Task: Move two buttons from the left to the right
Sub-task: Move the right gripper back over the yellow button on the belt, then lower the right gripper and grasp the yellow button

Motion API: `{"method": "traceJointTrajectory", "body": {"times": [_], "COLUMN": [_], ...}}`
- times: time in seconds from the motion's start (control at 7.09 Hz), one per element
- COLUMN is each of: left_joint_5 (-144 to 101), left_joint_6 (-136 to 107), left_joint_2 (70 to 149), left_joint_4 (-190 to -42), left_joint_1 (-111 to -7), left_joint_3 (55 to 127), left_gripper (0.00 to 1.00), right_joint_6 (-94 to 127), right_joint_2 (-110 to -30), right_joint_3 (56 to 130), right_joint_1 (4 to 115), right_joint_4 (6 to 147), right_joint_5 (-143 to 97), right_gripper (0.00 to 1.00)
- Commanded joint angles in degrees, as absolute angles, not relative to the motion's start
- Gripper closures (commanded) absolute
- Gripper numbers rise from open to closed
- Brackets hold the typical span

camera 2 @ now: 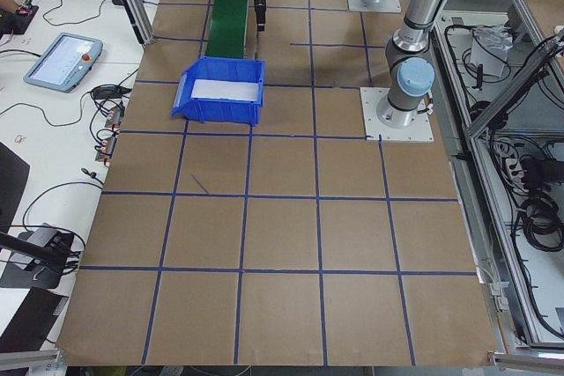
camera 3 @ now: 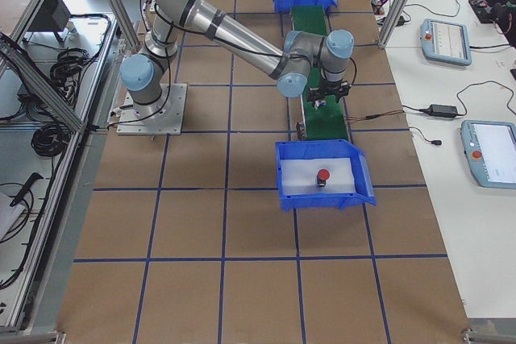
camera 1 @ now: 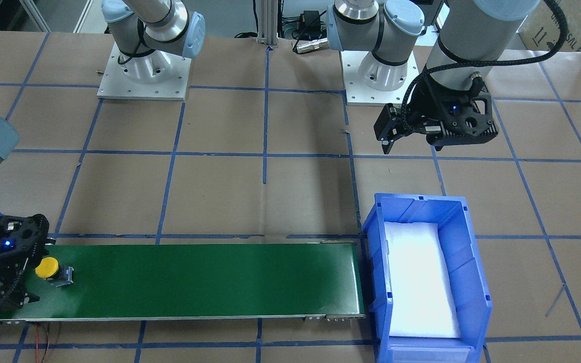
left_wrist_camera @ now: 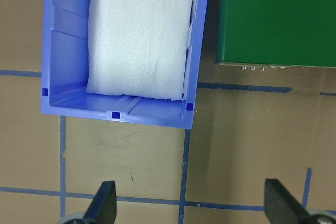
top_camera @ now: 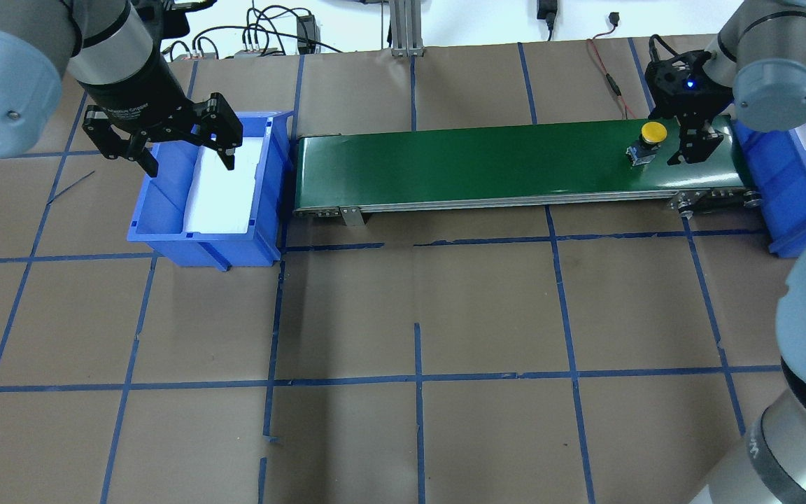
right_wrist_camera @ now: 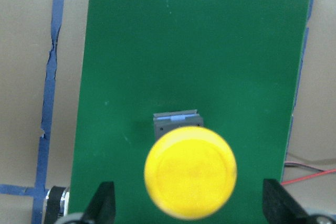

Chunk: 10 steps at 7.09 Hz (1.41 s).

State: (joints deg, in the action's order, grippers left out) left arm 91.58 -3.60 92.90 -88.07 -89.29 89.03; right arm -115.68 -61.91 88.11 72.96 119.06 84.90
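The left gripper [top_camera: 189, 164] is hanging over the left blue bin [top_camera: 165, 245] with its fingers spread wide and nothing between them. The bin is sitting on the table [top_camera: 410, 315], and only a white foam pad [top_camera: 224, 196] is lying inside it. Just beside the bin, the green conveyor belt [top_camera: 480, 161] is running across towards the robot's right, bare along most of its length.

Near the belt's right end the yellow button [top_camera: 653, 131] is standing on the green surface, seemingly upright with its cap on top. The right gripper [right_wrist_camera: 190, 205] is hovering directly above it, opened wide. In the wrist view the fingers are flanking the cap on both sides without touching it.

Past the belt, the right blue bin [top_camera: 788, 203] is holding the red button [camera 3: 322, 176], which is resting on white foam.

Both buttons are probably light and rigid. The domed caps are looking smooth and likely slippery, and the broad cap over a short body is probably making each one top-heavy. Closing on the squarer body under the cap, or squarely across the cap's rim, seems the safest hold.
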Motion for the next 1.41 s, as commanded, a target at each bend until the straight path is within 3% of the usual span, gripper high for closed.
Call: {"method": "traceJointTrajectory", "body": {"times": [0.0,0.56,0.71,1.13,1.27], "left_joint_5": [91.58,91.49,91.49,91.49,91.49], "left_joint_6": [-3.6,-3.6,-3.6,-3.6,-3.6], "left_joint_2": [92.9,92.9,92.9,92.9,92.9], "left_joint_4": [-88.07,-88.15,-88.15,-88.15,-88.07], "left_joint_1": [-89.38,-89.47,-89.47,-89.47,-89.47], "left_joint_3": [89.03,89.03,89.03,89.03,89.03], "left_gripper": [0.0,0.0,0.0,0.0,0.0], "right_joint_6": [-115.58,-115.4,-115.49,-115.66,-115.32], "right_joint_2": [-61.7,-60.64,-60.47,-60.38,-62.03], "right_joint_3": [88.33,88.42,88.5,88.42,87.2], "right_joint_1": [74.36,74.36,74.36,74.27,73.75], "right_joint_4": [119.79,123.05,123.13,122.96,120.96], "right_joint_5": [85.34,88.33,88.33,89.12,89.21], "right_gripper": [0.0,0.06,0.18,0.94,0.99]}}
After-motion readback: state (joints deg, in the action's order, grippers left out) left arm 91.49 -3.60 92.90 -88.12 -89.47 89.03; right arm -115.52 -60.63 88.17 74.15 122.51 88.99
